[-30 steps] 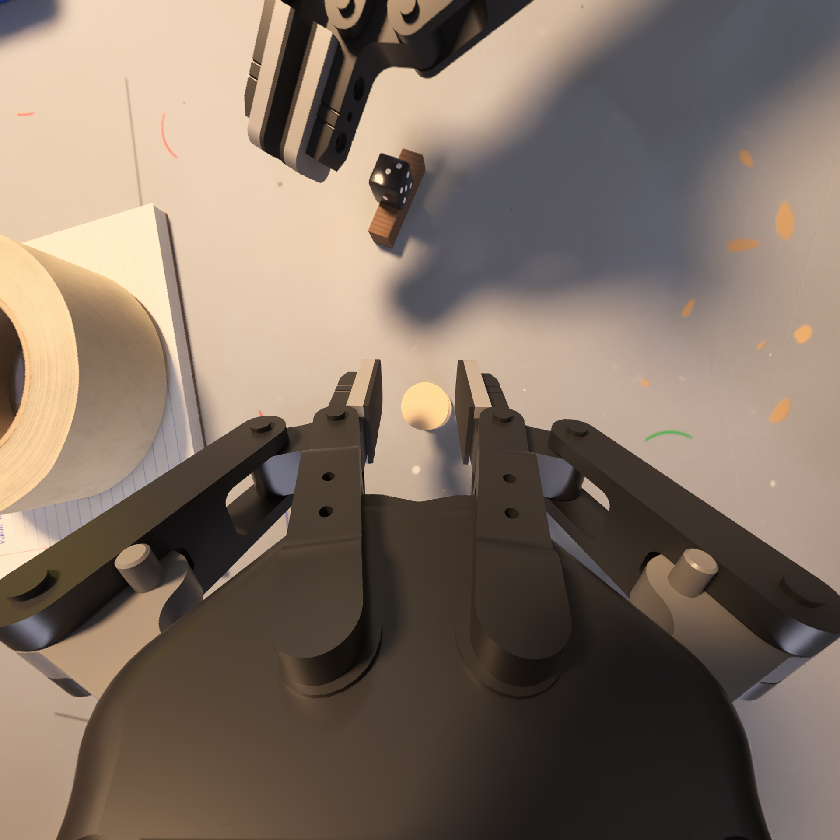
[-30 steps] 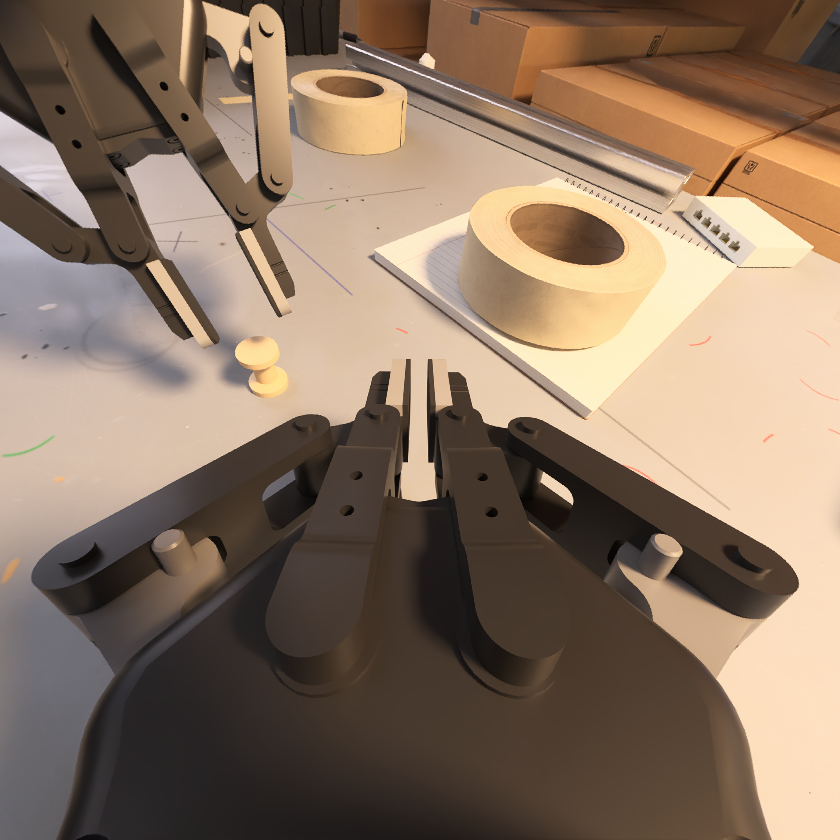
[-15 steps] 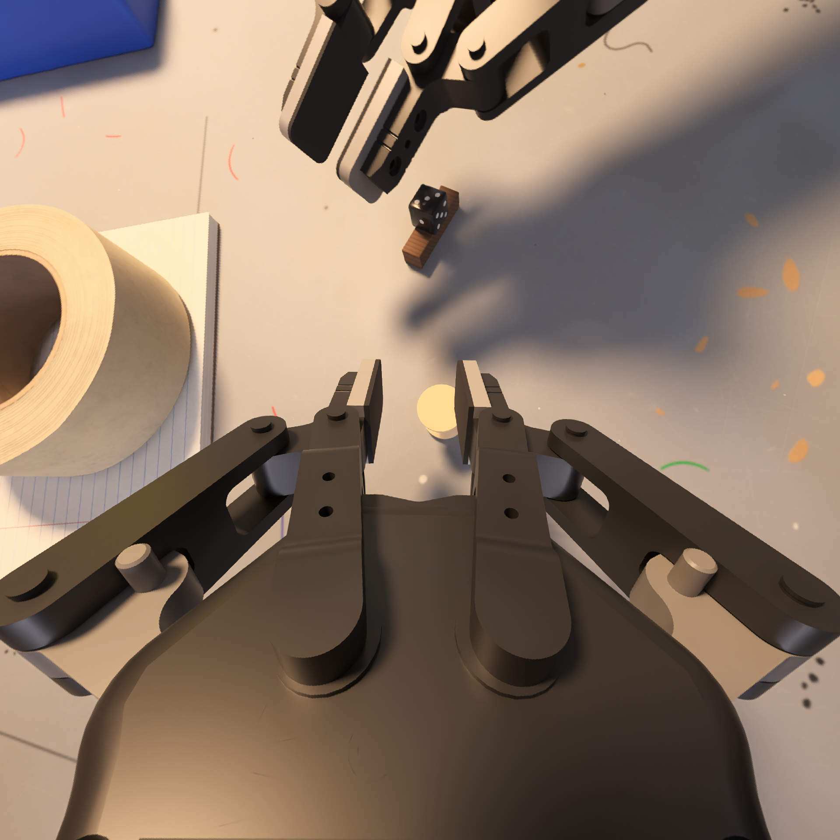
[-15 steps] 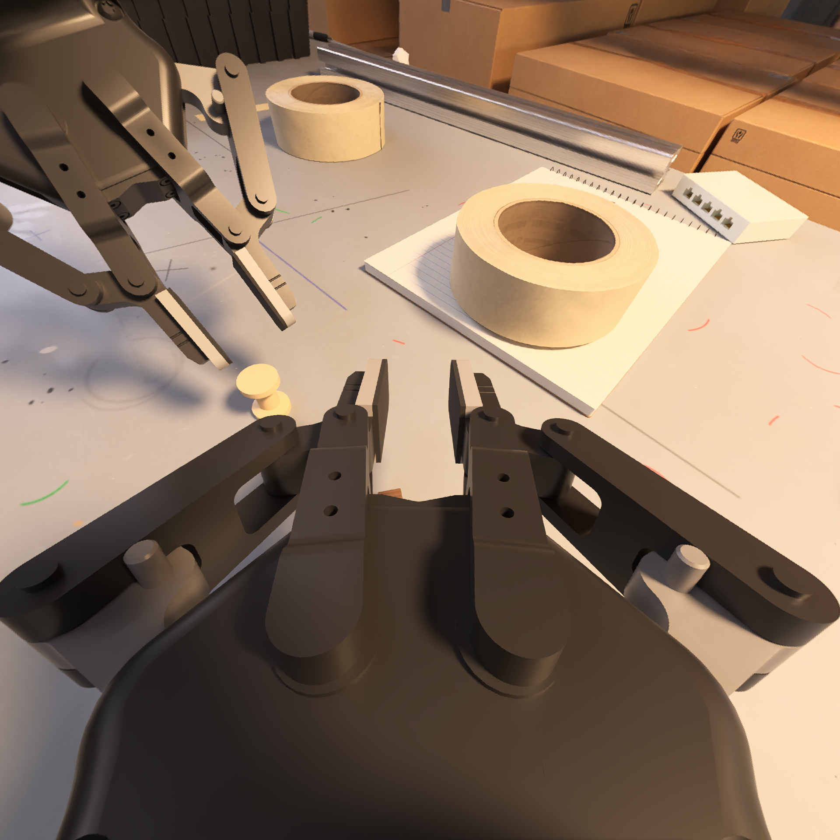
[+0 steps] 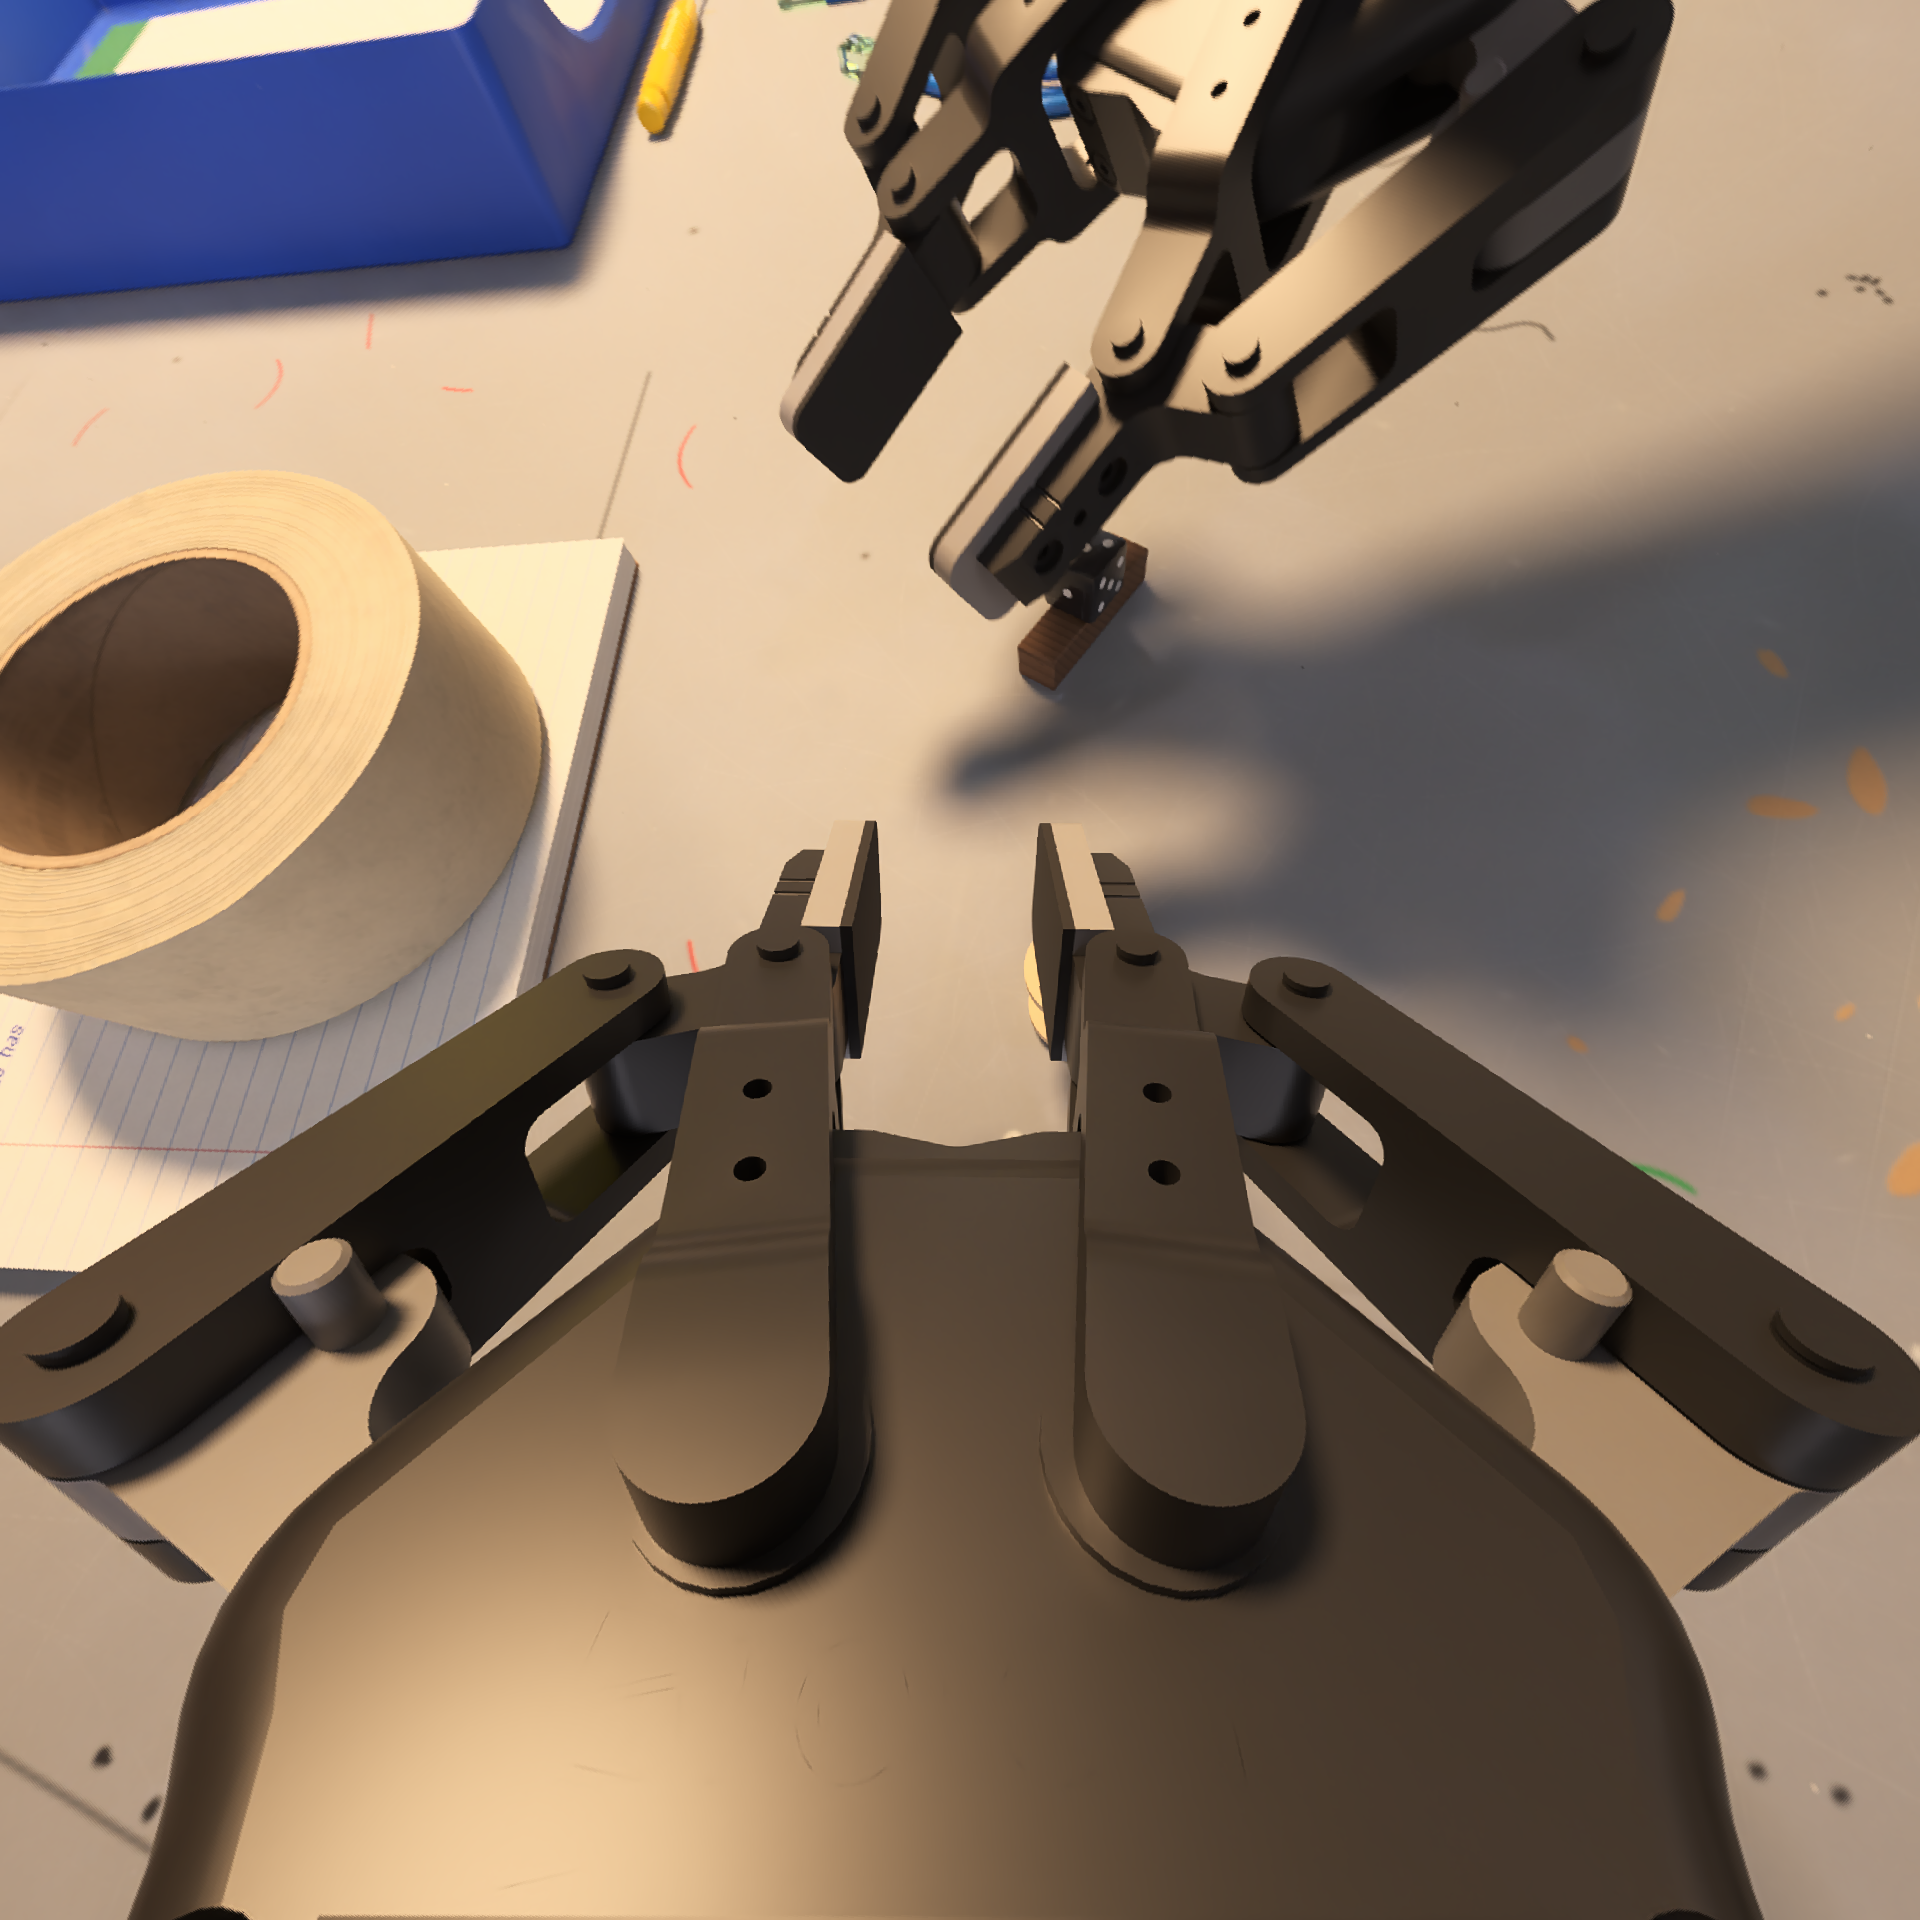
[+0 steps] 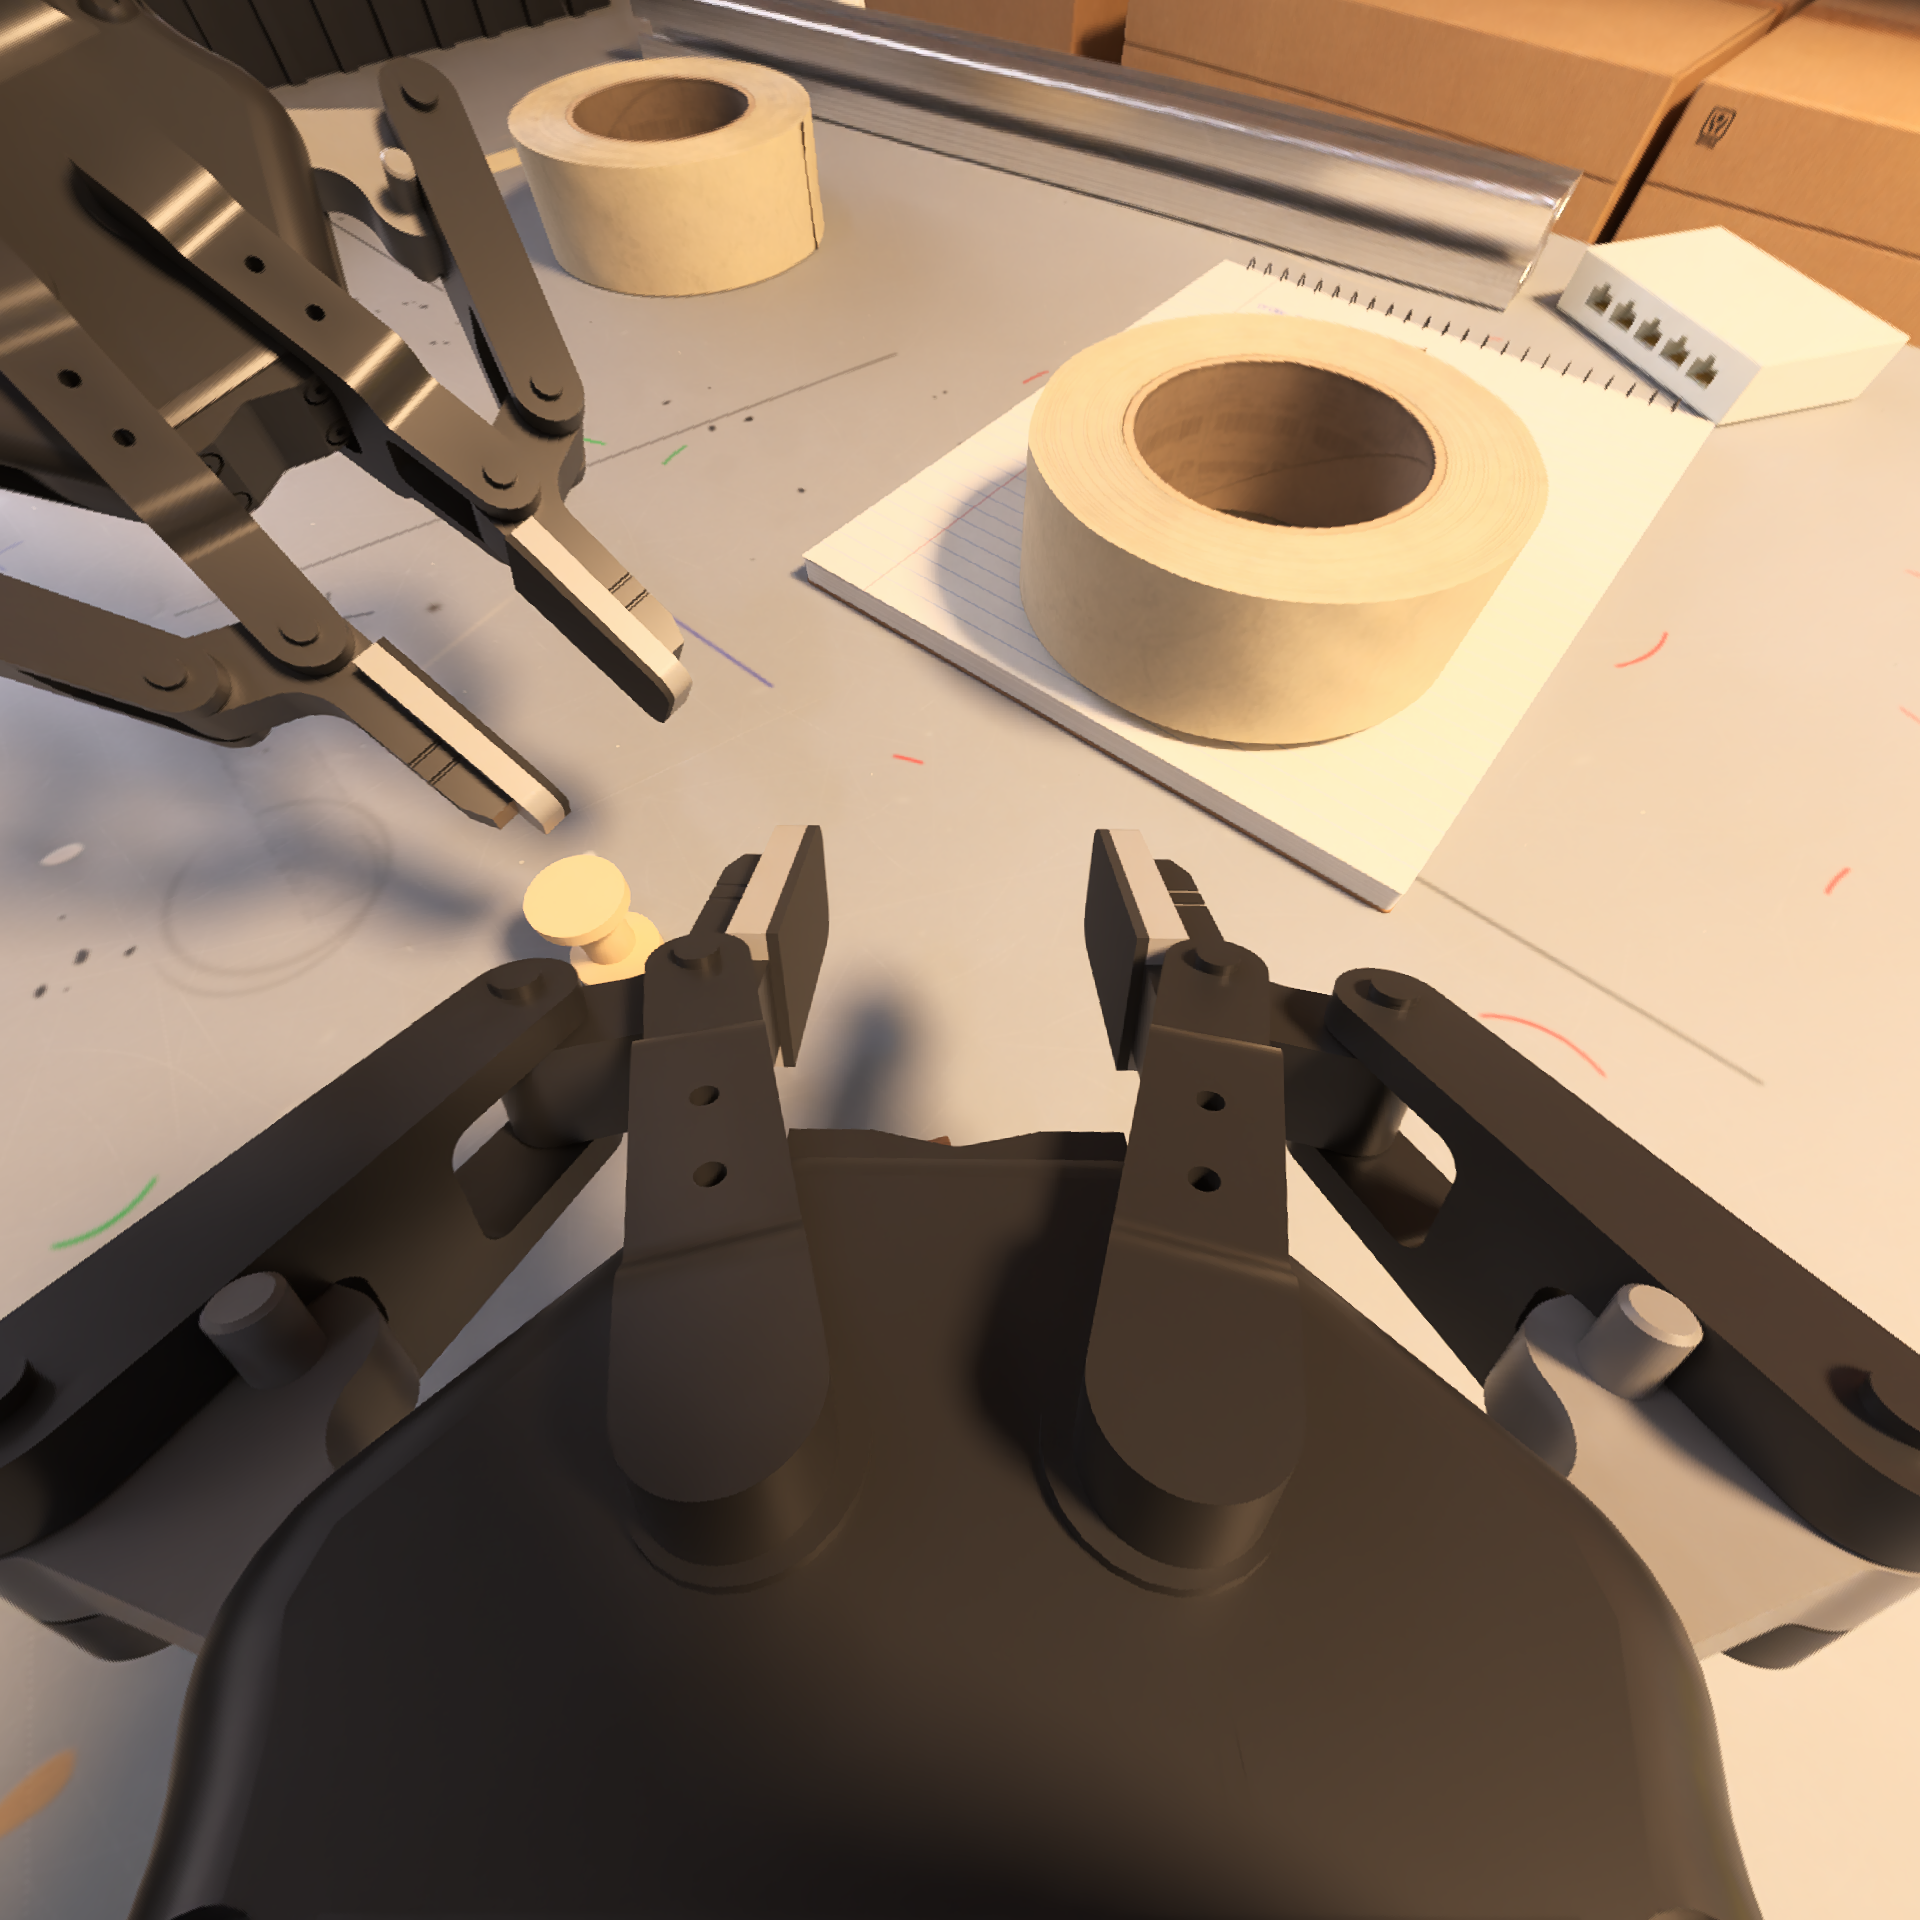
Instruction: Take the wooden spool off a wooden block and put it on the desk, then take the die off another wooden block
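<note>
- Wooden spool (image 6: pixel 594 914) upright on tabletop (image 6: pixel 935 727), beside left tool (image 5: pixel 956 914), fingers apart, empty.
- Right tool (image 6: pixel 956 935) spread wider than before, over die (image 5: pixel 1099 587) on wooden block (image 5: pixel 1070 639).
- Tape roll (image 6: pixel 1283 525) on notepad (image 6: pixel 1455 748) nearby.

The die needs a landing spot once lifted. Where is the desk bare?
Bare desk lies between the notepad and the wooden spool, and right of the notepad. It is crowded by the die on its wooden block, under the right gripper.
</note>
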Robot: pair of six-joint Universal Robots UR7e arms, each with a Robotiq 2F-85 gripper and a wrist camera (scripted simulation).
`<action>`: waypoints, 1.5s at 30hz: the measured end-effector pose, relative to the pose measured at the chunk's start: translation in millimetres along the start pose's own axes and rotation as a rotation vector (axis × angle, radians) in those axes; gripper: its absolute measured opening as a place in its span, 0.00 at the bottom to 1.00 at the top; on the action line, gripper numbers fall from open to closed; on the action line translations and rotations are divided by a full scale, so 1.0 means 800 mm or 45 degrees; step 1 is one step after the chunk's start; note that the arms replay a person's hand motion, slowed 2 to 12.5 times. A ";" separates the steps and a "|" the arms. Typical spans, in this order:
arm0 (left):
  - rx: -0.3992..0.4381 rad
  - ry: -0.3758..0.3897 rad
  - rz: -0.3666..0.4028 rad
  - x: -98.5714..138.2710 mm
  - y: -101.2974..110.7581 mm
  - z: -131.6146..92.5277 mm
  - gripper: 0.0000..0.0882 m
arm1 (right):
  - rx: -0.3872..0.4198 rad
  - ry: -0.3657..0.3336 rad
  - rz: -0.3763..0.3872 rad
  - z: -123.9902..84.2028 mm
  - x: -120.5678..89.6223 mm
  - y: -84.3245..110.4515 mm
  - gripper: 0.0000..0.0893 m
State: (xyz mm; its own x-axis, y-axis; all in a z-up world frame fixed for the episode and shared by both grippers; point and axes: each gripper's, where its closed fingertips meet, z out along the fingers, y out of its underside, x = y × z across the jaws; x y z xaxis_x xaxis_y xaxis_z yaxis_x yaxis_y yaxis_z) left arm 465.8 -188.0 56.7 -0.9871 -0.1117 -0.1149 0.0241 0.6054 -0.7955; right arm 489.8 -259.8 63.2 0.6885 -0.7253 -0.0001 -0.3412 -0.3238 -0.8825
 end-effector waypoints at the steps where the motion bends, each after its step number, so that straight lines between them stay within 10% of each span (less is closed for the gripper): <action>1: 0.012 -0.007 -0.007 -0.001 -0.001 0.000 0.31 | -0.008 0.003 0.009 0.002 0.000 0.001 0.52; 27: 0.148 -0.108 -0.046 -0.011 -0.007 0.000 0.31 | -0.053 0.149 0.156 0.035 0.007 0.007 0.65; 45: 0.209 -0.148 -0.063 -0.017 -0.013 -0.007 0.30 | 0.030 0.113 0.071 0.027 0.002 -0.007 0.57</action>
State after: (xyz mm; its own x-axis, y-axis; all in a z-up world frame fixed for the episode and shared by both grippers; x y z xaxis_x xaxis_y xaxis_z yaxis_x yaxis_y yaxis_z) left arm 478.2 -188.5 70.2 -0.9629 -0.2344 -0.1337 0.0109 0.4615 -0.8871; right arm 507.0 -246.1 58.2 0.6092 -0.7929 -0.0088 -0.3618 -0.2680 -0.8929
